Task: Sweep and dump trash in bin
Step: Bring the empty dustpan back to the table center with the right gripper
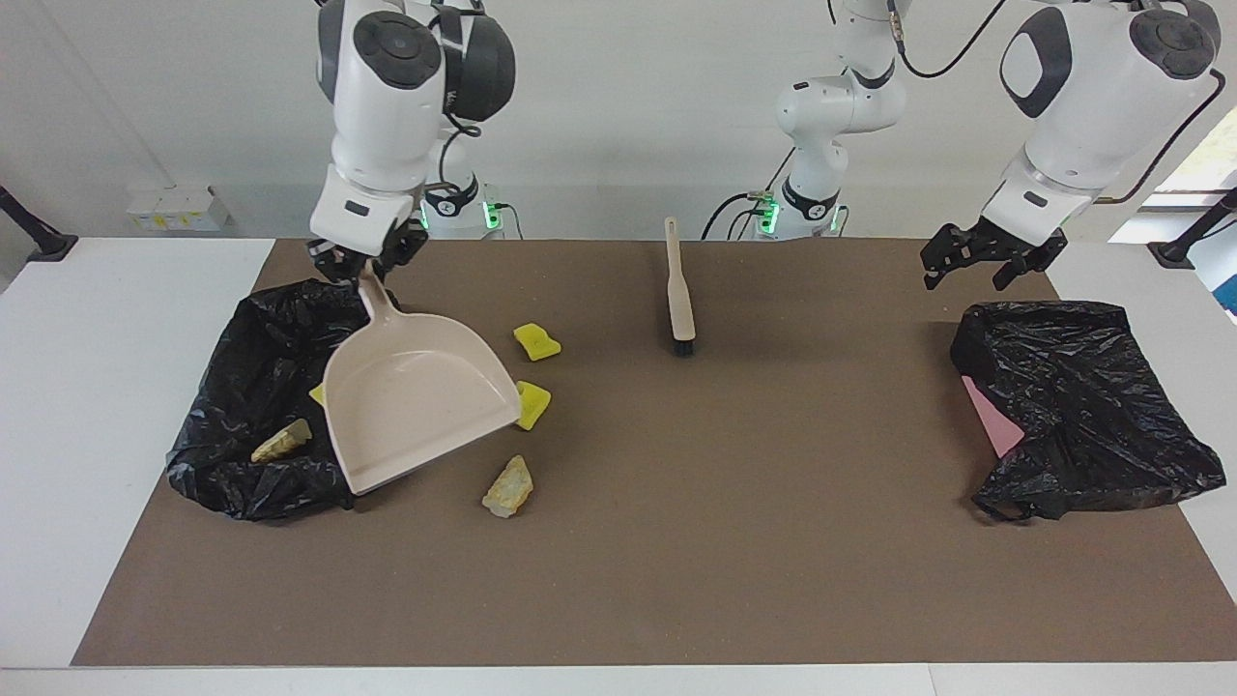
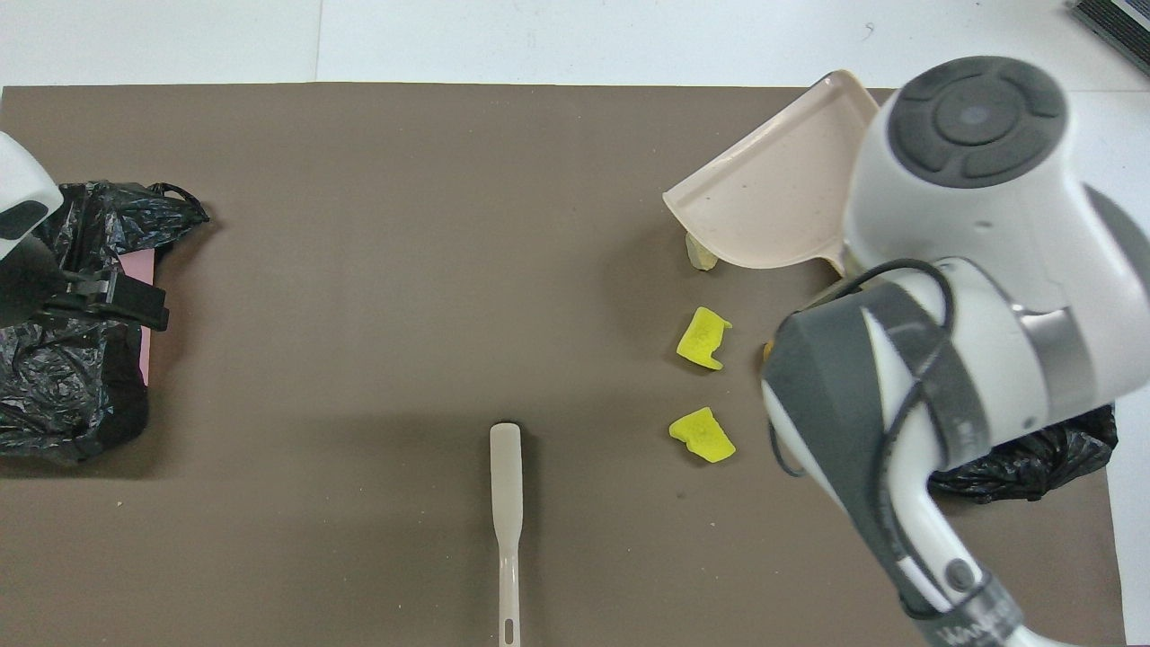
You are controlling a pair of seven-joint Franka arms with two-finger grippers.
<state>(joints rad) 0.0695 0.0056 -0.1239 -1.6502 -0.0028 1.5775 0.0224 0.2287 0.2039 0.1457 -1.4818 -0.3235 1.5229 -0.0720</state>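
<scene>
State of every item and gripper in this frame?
Dustpan: held by its handle, tilted, empty.
Right gripper: shut on dustpan handle.
Left gripper: open, empty, over the mat.
Brush: lying untouched.
Bin bag: open, holding scraps.
Second bag: crumpled.

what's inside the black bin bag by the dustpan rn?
In the black bin bag: one tan lump and a yellow sponge corner. The dustpan covers the rest.

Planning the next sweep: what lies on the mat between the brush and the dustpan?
Two yellow sponge chunks, seen in both views, between the beige brush and beige dustpan.
</scene>
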